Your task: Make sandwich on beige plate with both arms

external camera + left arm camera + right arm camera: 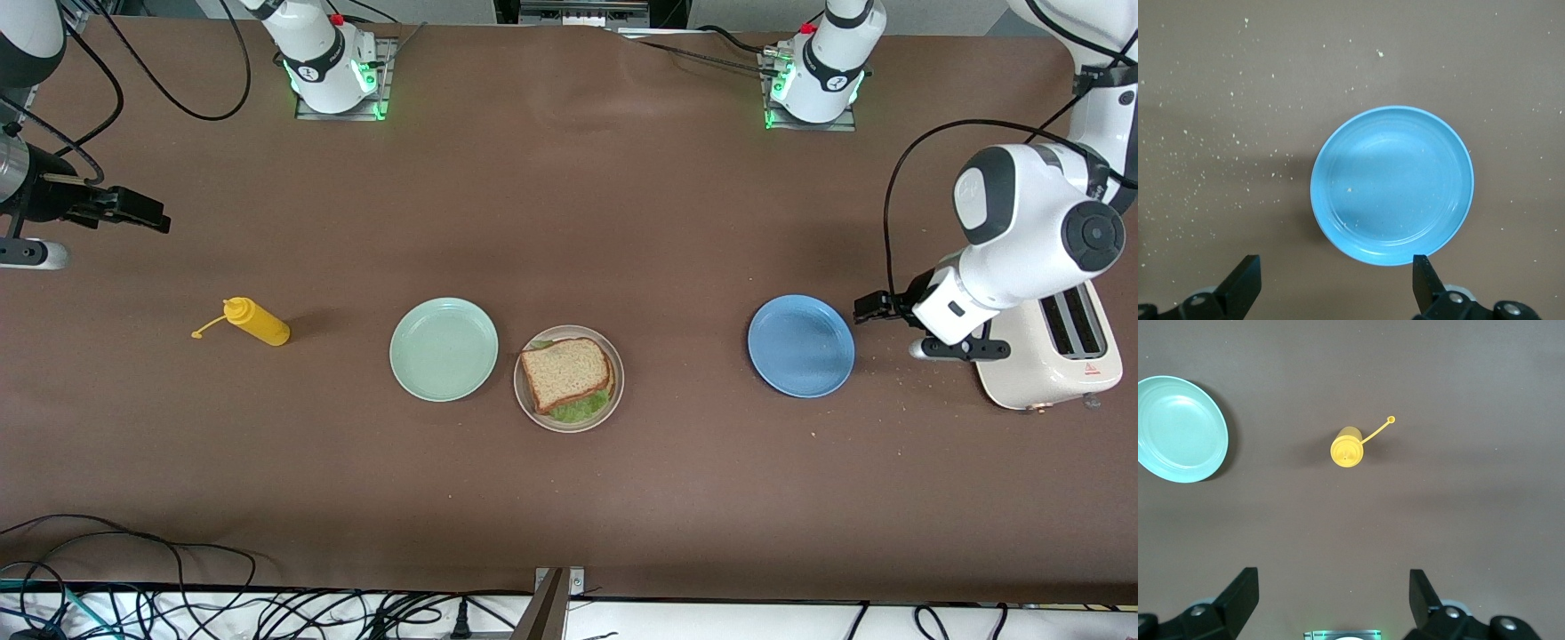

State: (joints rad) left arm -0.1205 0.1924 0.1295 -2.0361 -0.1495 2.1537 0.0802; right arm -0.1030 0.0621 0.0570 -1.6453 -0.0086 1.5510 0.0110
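The sandwich (566,373), brown bread with green lettuce showing at its edge, lies on the beige plate (526,396) in the middle of the table. My left gripper (874,307) is open and empty, in the air beside the blue plate (801,346), at the left arm's end. In the left wrist view the gripper (1335,283) is open with the blue plate (1392,185) ahead of its fingertips. My right gripper (140,211) is open and empty, raised at the right arm's end. The right wrist view shows it (1333,597) open over bare table.
A mint green plate (444,348) (1178,429) sits beside the beige plate toward the right arm's end. A yellow squeeze bottle (256,322) (1348,449) lies farther that way. A cream toaster (1058,351) stands at the left arm's end. Crumbs lie around the blue plate.
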